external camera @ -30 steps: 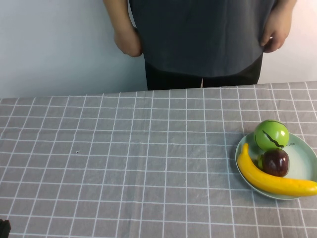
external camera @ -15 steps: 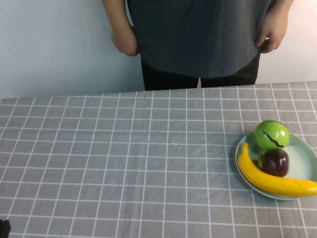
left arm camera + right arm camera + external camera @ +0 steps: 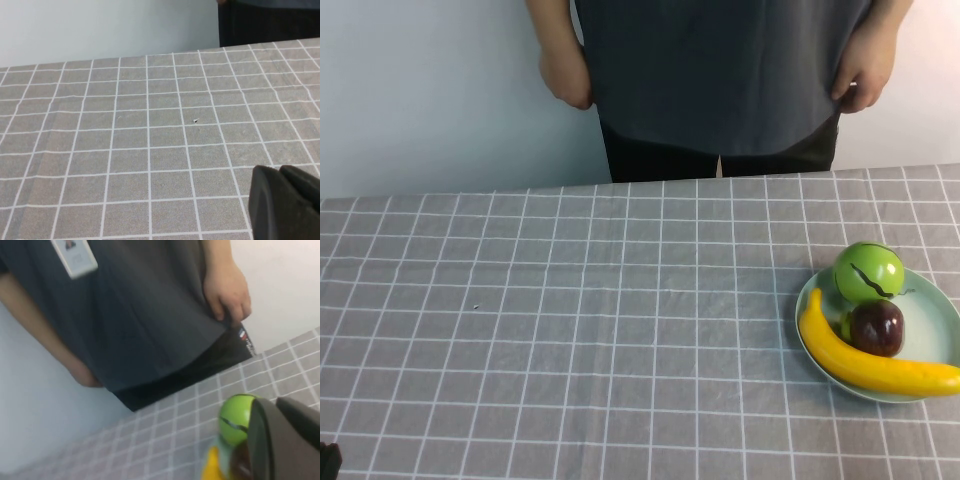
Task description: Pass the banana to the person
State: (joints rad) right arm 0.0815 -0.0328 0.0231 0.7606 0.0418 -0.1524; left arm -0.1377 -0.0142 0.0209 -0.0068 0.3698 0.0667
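One standing person in a loose dark grey T-shirt and black trousers (image 3: 720, 70) waits behind the far edge of a table covered in grey cloth with a white grid (image 3: 570, 320), both hands hanging at the hips and neither held out. On the robot's right side sits a round pale green plate (image 3: 932, 325) holding three fruits packed close together. Its long, glossy, bright yellow curved banana (image 3: 865, 360) lies along the plate's near rim, apparently touching a small dark red fruit (image 3: 876, 326), with a round green apple (image 3: 868, 272) just behind. A grasp could likely nudge those neighbours, or the smooth skin could slip; arriving before a hand is offered could mean a drop. A sliver of the black left gripper (image 3: 285, 205) sits low over bare cloth, and the black right gripper (image 3: 282, 440) hovers near the plate; both sets of fingers are together.
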